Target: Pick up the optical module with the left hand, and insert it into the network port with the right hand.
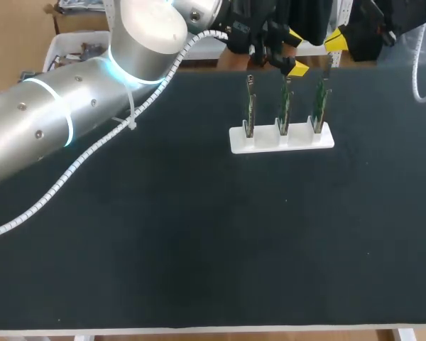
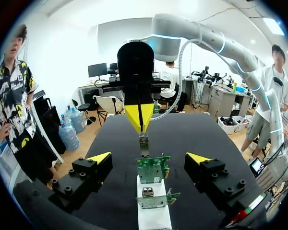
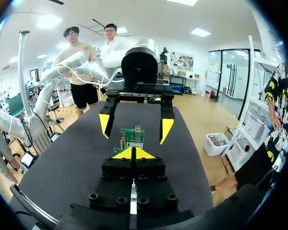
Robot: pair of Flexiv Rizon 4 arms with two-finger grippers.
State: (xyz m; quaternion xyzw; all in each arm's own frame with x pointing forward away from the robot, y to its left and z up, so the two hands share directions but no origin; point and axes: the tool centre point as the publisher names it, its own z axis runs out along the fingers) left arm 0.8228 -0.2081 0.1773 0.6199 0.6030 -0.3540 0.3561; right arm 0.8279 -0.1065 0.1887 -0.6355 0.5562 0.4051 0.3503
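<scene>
2 fingers of the right gripper [image 2: 140, 120] clamp the optical module [image 2: 144, 143] just above a green board [image 2: 153, 168] in the white holder [image 2: 153, 218]. The left gripper [image 2: 149, 158] has its jaws wide apart, that board between them.

Overhead head; opposed wrists share rack [image 1: 281, 138]

Three green circuit boards [image 1: 285, 106], one white holder [image 1: 282, 140], one desk [image 1: 199, 234]; two claws, left claw [image 2: 150, 159] and right claw [image 3: 133, 153]; one small module [image 2: 143, 145].

Left arm [image 1: 71, 121] spans from left edge to upper centre, left gripper [image 2: 149, 160] spread wide; right gripper [image 3: 133, 154] pinches the optical module [image 2: 144, 144].
</scene>
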